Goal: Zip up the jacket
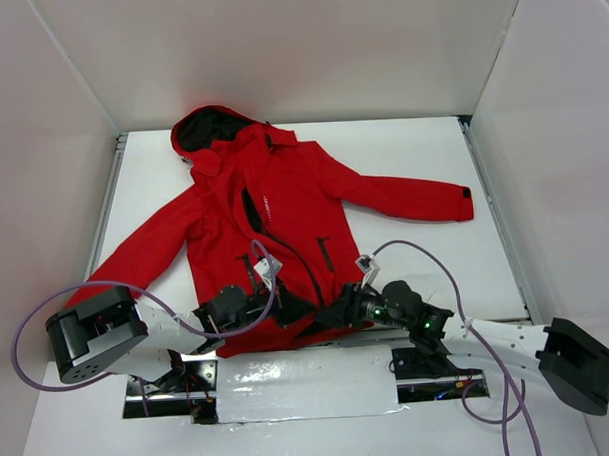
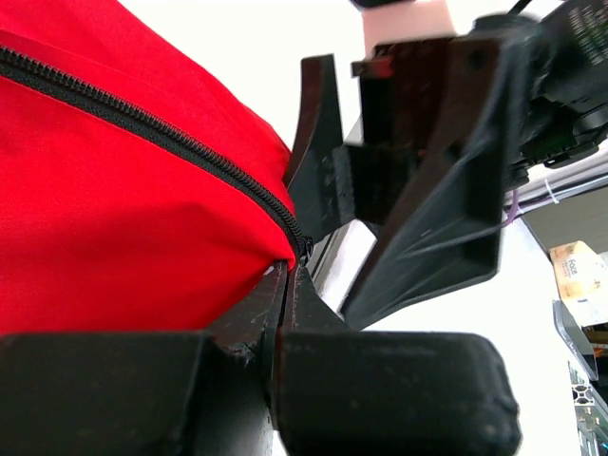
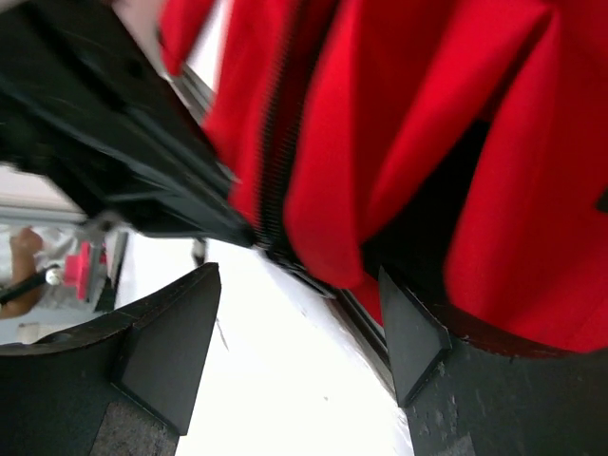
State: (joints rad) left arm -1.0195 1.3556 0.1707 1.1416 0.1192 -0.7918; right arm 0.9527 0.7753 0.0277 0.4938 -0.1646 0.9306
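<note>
When viewed from above, shows the jacket [image 1: 284,204] spread front-up on the white table [image 1: 412,149], hood [image 1: 206,126] toward the far wall, sleeves flung out to either side, hem at the near edge between the two arms. Has a black front zipper [image 1: 298,260] slanting down the chest to that hem, with dark lining showing beside it below the collar.

Finds the left gripper [image 2: 285,277] clenched, both fingers pressed together on the red cloth right at the zipper's lower end, the teeth ending just above the pinch.

Places the right gripper [image 3: 294,332] just beside it at the hem, jaws standing well apart and nothing clamped. Puts a fold of red fabric and the zipper's edge above and between its fingers [image 3: 171,342]: the left one in that view over bare table, the right one close against the hem. Cannot tell whether that finger touches the cloth. Leaves the left gripper as a dark blur at the upper left of the right wrist view.
</note>
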